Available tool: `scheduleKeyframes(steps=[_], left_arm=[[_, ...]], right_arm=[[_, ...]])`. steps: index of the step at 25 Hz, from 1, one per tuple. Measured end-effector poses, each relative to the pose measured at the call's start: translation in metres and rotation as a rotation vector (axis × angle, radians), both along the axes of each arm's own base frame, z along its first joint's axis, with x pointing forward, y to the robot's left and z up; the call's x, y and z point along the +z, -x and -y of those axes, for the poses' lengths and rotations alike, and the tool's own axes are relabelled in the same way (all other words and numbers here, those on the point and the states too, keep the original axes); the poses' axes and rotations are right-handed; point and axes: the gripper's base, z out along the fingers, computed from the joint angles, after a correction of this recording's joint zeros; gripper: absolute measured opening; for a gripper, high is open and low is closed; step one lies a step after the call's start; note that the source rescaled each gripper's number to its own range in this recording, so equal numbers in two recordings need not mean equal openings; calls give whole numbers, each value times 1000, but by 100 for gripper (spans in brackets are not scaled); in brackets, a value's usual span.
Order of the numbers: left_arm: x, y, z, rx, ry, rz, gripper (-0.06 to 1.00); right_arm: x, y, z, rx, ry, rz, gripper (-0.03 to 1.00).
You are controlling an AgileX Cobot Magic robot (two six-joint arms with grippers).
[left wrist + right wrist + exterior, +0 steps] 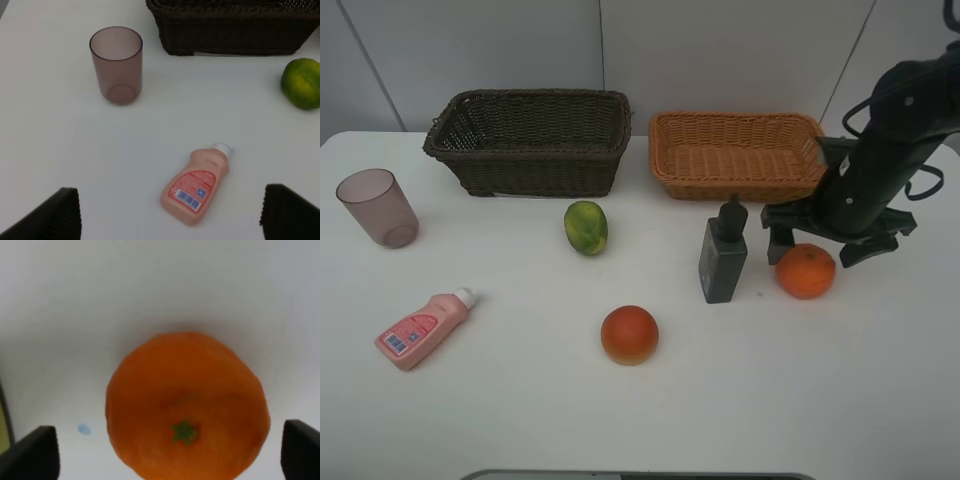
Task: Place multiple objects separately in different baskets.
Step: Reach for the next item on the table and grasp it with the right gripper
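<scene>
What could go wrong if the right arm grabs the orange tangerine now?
The round orange tangerine could roll away if the open right gripper closes off-centre. The upright dark grey pump bottle stands close beside it, so a gripper finger or the arm might knock it over.

White tabletop (500, 420): lying flat and filling most of the high view, carrying one small pale-blue speck (84, 429). Pale panelled wall (720, 50): standing behind the far edge, thin seams running down it. Grey-rimmed dark strip (640, 476): peeking in at the near edge.
</scene>
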Motion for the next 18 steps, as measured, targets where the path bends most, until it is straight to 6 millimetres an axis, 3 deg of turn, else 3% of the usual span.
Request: scheduleKeyframes(steps=[18], left_arm=[[0, 0, 0, 0, 0, 0, 92]], right_arm=[[-23, -6, -2, 6, 5, -24, 98]])
